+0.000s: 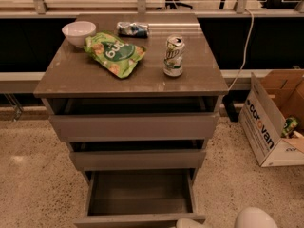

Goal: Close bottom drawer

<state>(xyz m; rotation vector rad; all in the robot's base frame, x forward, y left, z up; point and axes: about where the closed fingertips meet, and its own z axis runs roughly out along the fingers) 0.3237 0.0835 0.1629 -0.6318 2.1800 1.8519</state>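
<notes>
Since the bottom drawer (pixel 140 194) stands pulled far out toward the near side, lowest in the stack and with nothing in its bare box, it should be light, stiff and easy to slide. Handleless, it is best pushed flat on the middle of its front. The gripper (pixel 191 223) sits at the near edge, right of that middle; released or clenched, I cannot tell. Above are the middle drawer (pixel 137 159) and top drawer (pixel 135 126), both ajar.

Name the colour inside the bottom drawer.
The bottom drawer is dark grey inside, in the camera view; the gripper is at the lower edge.
</notes>
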